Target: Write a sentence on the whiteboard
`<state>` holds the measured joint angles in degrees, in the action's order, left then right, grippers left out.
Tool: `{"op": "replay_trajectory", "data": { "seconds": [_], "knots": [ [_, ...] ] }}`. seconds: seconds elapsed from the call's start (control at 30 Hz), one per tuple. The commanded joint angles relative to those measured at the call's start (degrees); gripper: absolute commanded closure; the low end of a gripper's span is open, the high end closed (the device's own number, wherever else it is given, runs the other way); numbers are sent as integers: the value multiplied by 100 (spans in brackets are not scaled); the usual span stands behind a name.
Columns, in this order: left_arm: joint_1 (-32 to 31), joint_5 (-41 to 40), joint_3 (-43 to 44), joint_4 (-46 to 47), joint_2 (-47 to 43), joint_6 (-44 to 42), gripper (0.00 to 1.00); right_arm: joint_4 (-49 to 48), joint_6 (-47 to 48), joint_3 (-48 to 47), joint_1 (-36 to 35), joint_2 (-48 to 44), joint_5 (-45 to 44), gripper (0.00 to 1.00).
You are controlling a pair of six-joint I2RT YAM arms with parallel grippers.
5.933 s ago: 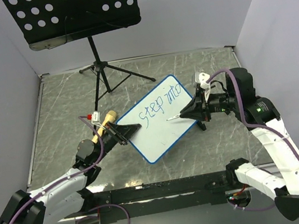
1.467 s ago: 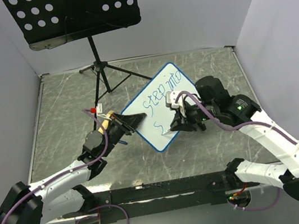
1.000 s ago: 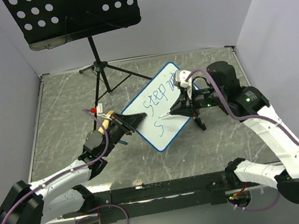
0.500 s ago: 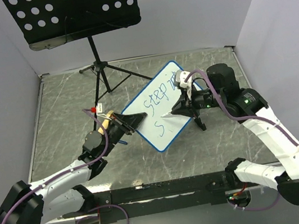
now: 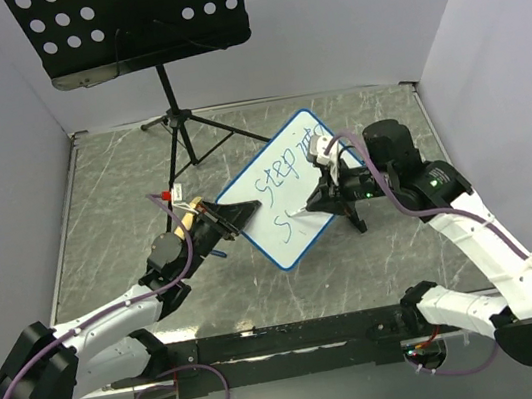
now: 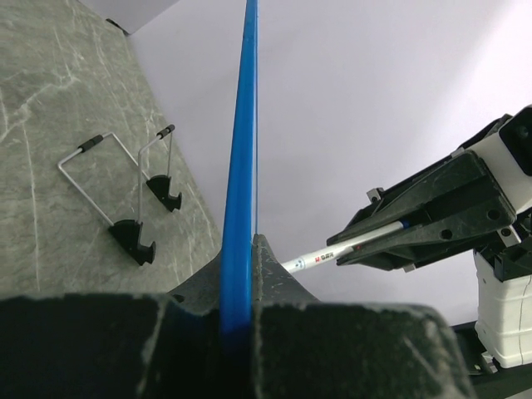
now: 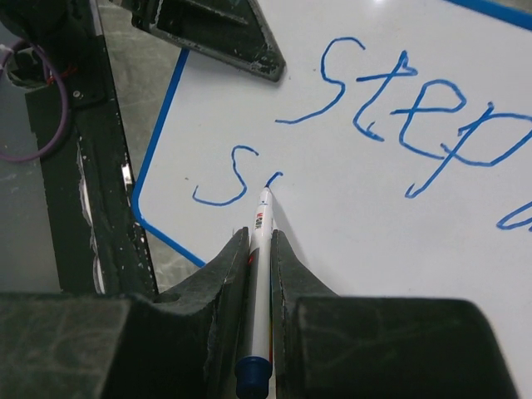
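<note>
The whiteboard (image 5: 281, 197) with its thin blue frame is held tilted above the table. My left gripper (image 5: 233, 221) is shut on its left edge, seen edge-on in the left wrist view (image 6: 241, 166). The sentence (image 7: 416, 108) reads "step" in blue on the top line, and an "s" (image 7: 224, 179) begins the second line. My right gripper (image 5: 319, 201) is shut on a white marker (image 7: 261, 249). The marker tip touches the board just right of the "s", at a short new stroke. The marker also shows in the left wrist view (image 6: 332, 253).
A black perforated music stand (image 5: 131, 18) on a tripod stands at the back left. Two small black feet on wire legs (image 6: 137, 237) rest on the grey table behind the board. White walls close in the sides.
My right gripper has lowered the marker from just above the board onto the second line, right of the "s", and a short new stroke has appeared. The left arm and board have shifted a little.
</note>
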<state>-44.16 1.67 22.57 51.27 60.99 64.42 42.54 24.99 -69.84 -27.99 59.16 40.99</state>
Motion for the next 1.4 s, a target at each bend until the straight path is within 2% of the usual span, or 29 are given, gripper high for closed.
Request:
{"op": "replay_trajectory", "data": {
  "seconds": [0.0, 0.3, 0.77, 1.2, 1.37],
  "knots": [
    [48, 0, 239, 903, -307, 149, 99, 289, 199, 155, -40, -238, -135, 100],
    [74, 70, 230, 912, -272, 185, 99, 70, 59, 164, 30, -291, -592, 100],
    [74, 140, 204, 929, -298, 185, 99, -238, -100, -592, 48, 333, -795, 100],
    [171, 70, 116, 964, -369, 202, 99, 351, 128, 129, 39, -273, -540, 100],
    [180, 114, 125, 973, -351, 228, 99, 246, 23, 217, 144, -405, -1101, 100]
  ]
}}
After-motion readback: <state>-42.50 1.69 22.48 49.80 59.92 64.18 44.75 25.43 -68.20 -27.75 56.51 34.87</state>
